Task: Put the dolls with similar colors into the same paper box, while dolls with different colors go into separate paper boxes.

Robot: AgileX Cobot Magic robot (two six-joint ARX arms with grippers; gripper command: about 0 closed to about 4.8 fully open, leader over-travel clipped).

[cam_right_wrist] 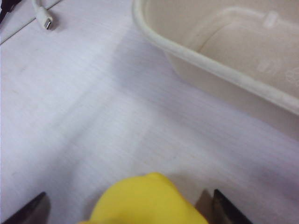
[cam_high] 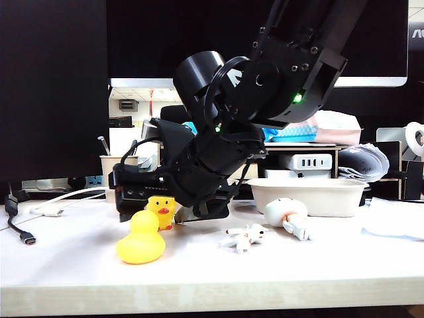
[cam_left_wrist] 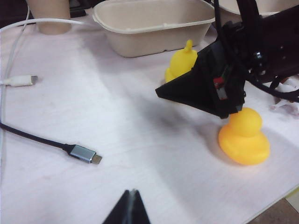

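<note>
Two yellow ducks stand at the front left of the table: a larger one (cam_high: 140, 240) (cam_left_wrist: 244, 137) in front and a smaller one (cam_high: 162, 211) (cam_left_wrist: 182, 63) behind it. My right gripper (cam_high: 140, 193) (cam_right_wrist: 131, 211) reaches across low over them. It is open, with a yellow duck top (cam_right_wrist: 145, 200) between its fingers, apparently the rear duck. The spotted dog (cam_high: 244, 237) lies mid-table beside the white rounded figure (cam_high: 286, 212). One paper box (cam_high: 308, 195) (cam_left_wrist: 154, 25) (cam_right_wrist: 224, 56) stands empty behind them, and a second box's rim (cam_left_wrist: 261, 5) shows beside it. My left gripper (cam_left_wrist: 133, 192) hangs shut and empty over bare table.
A tall beige pen cup (cam_high: 112, 175) (cam_left_wrist: 49, 16) stands at the back left. A white cable (cam_left_wrist: 21, 80) (cam_right_wrist: 46, 19) and a dark USB cable (cam_left_wrist: 81, 153) lie on the table's left side. Monitors and a cluttered shelf (cam_high: 311, 159) stand behind. The table's front edge is close to the front duck.
</note>
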